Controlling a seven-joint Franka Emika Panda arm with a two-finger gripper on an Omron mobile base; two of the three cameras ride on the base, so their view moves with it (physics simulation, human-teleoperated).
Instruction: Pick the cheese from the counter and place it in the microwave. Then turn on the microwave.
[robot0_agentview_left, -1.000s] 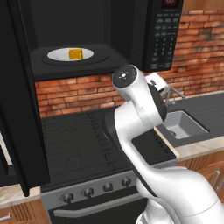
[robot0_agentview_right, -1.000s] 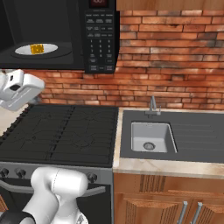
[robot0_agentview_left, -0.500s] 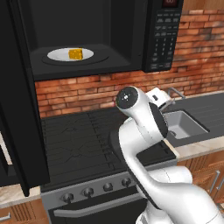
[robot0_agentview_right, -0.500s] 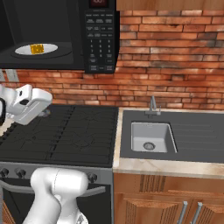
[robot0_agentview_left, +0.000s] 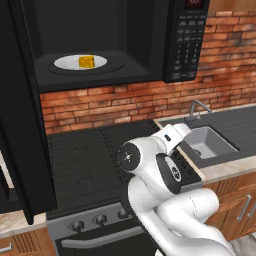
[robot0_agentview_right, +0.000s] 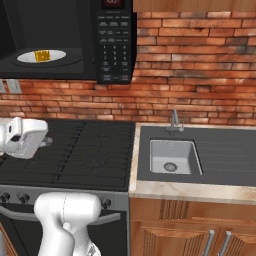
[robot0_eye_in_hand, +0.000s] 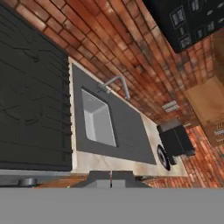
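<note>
The cheese (robot0_agentview_left: 86, 62) is a small yellow-orange chunk lying on a white plate (robot0_agentview_left: 67, 63) inside the open microwave (robot0_agentview_left: 185, 45). From the right, the cheese (robot0_agentview_right: 42, 55) shows in the cavity, left of the microwave's button panel (robot0_agentview_right: 114, 45). My gripper (robot0_agentview_right: 48, 141) hangs low over the black stovetop, well below the microwave and pointing toward the sink. Its fingertips (robot0_eye_in_hand: 111, 178) are shut together with nothing between them. The beige counter (robot0_agentview_right: 200, 192) edges the sink.
The microwave door (robot0_agentview_left: 20, 125) hangs wide open at the left, reaching down in front of the stovetop (robot0_agentview_left: 85, 160). A sink (robot0_agentview_right: 171, 156) with a faucet (robot0_agentview_right: 174, 120) lies to the right. A black coffee machine (robot0_eye_in_hand: 176, 141) stands farther along the counter.
The hand has dropped from just under the microwave to low over the stovetop and turned toward the sink. The gripper stayed shut. The cheese has not moved.
</note>
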